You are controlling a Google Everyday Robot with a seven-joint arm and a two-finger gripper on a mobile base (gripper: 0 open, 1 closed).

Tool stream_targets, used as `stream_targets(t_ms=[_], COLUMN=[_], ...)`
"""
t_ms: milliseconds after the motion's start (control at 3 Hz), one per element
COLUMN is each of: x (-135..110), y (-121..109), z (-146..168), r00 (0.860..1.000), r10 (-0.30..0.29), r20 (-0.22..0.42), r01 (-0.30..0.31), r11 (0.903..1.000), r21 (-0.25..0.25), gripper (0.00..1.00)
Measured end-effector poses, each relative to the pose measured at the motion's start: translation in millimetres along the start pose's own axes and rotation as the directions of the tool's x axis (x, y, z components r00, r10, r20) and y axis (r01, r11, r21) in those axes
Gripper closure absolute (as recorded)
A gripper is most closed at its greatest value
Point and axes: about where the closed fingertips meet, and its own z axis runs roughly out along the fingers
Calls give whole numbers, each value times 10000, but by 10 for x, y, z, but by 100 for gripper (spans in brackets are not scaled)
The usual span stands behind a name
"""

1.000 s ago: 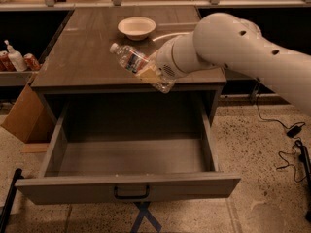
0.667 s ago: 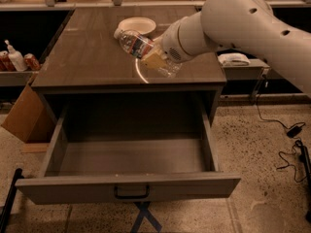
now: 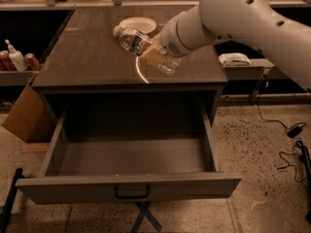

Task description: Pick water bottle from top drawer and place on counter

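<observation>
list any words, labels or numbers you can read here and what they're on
None can be read.
water bottle label band: dark red and white, print too blurred to read; the gripper holds the bottle tilted above the counter.
pump bottle and red cans on the left shelf: too small to read.
top drawer front: no marking visible.

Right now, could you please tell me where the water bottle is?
In the camera view, the water bottle sits tilted in the claw over the middle of the counter, its cap close to the white bowl.
</observation>
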Motion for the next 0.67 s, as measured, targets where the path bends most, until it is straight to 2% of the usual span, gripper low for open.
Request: stream_targets(t_ms=[667], x=[-85], y=[-252], z=[277], r00=[9990], r10=[-7], r20=[-453], r01=[-31], r11=[9964], r21=[-847], gripper=[100])
